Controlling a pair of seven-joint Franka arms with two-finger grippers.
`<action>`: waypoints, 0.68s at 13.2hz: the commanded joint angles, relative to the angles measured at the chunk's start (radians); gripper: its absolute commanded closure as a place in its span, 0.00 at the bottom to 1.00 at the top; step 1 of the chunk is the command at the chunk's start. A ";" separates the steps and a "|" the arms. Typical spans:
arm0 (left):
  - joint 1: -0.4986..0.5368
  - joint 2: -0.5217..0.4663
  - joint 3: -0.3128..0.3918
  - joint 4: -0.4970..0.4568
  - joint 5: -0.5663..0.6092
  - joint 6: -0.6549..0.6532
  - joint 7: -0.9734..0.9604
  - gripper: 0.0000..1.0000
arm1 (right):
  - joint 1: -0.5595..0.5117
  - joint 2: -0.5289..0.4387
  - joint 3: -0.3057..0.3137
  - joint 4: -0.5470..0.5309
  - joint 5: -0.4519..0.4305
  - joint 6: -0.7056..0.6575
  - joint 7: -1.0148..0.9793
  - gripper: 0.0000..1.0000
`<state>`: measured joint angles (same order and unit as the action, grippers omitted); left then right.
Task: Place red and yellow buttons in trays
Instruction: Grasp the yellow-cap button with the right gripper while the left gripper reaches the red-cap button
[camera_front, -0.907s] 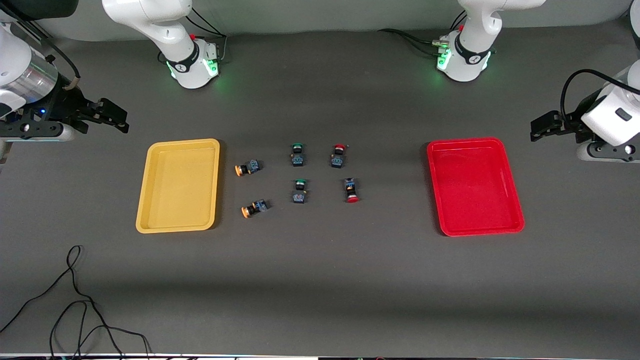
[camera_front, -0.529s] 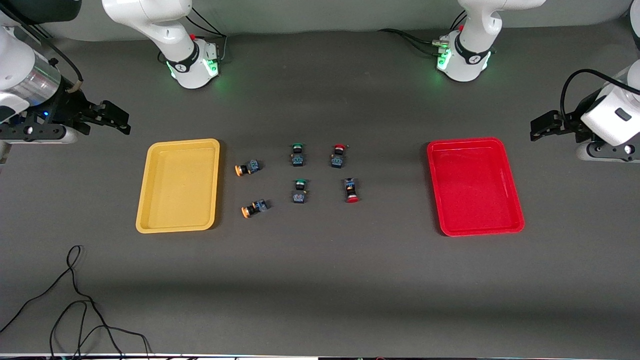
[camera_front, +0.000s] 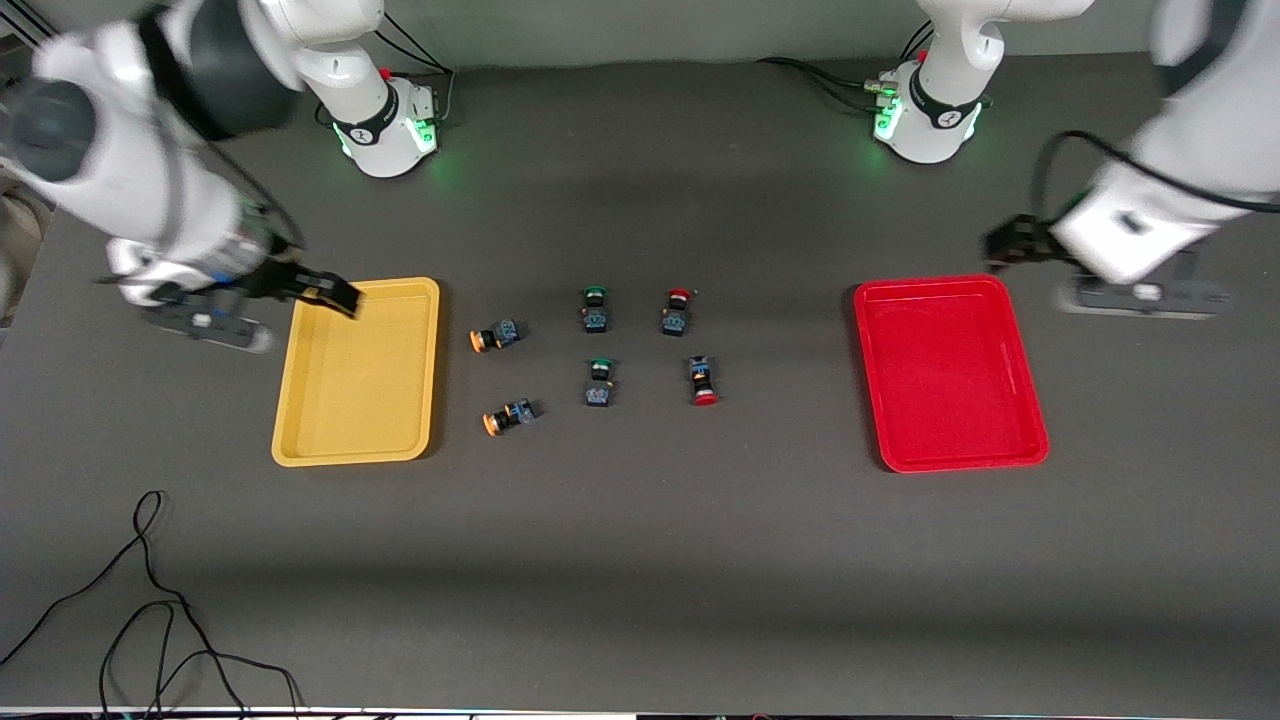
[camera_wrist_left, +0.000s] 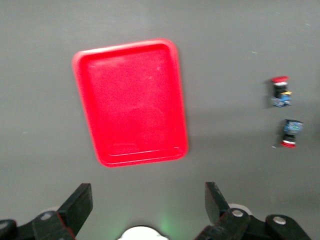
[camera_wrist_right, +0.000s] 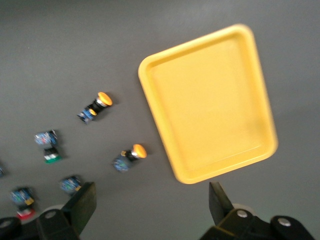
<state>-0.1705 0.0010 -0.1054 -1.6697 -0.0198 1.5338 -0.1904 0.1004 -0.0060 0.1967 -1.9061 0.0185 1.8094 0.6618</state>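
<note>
Two orange-yellow-capped buttons (camera_front: 492, 338) (camera_front: 507, 417) lie on their sides beside the yellow tray (camera_front: 355, 385). Two red-capped buttons (camera_front: 677, 312) (camera_front: 703, 381) lie toward the red tray (camera_front: 950, 380). Both trays hold nothing. My right gripper (camera_front: 338, 294) is open and empty over the yellow tray's corner farthest from the front camera. My left gripper (camera_front: 1002, 246) is open and empty, in the air just off the red tray's corner. The right wrist view shows the yellow tray (camera_wrist_right: 210, 100) and orange buttons (camera_wrist_right: 96, 107) (camera_wrist_right: 129, 156). The left wrist view shows the red tray (camera_wrist_left: 132, 100) and red buttons (camera_wrist_left: 280, 92) (camera_wrist_left: 290, 133).
Two green-capped buttons (camera_front: 594, 309) (camera_front: 599, 383) lie between the orange and red ones. A loose black cable (camera_front: 150, 600) curls on the table near the front camera at the right arm's end. Both arm bases (camera_front: 385, 125) (camera_front: 925, 120) stand along the table's edge.
Both arms have swung in from the table's ends. My right gripper now hangs over the yellow tray's corner. My left gripper has moved closer to the red tray. The buttons have not moved.
</note>
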 joint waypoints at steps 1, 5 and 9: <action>-0.110 -0.007 -0.026 -0.076 -0.043 0.105 -0.179 0.00 | 0.004 0.012 0.053 -0.135 0.049 0.176 0.236 0.00; -0.328 0.042 -0.030 -0.093 -0.060 0.215 -0.412 0.00 | 0.035 0.121 0.081 -0.248 0.098 0.349 0.450 0.00; -0.483 0.103 -0.030 -0.093 -0.058 0.330 -0.604 0.00 | 0.064 0.233 0.083 -0.341 0.153 0.519 0.564 0.00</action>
<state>-0.5907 0.0875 -0.1544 -1.7596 -0.0725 1.8181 -0.7138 0.1454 0.1857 0.2799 -2.2063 0.1532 2.2442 1.1622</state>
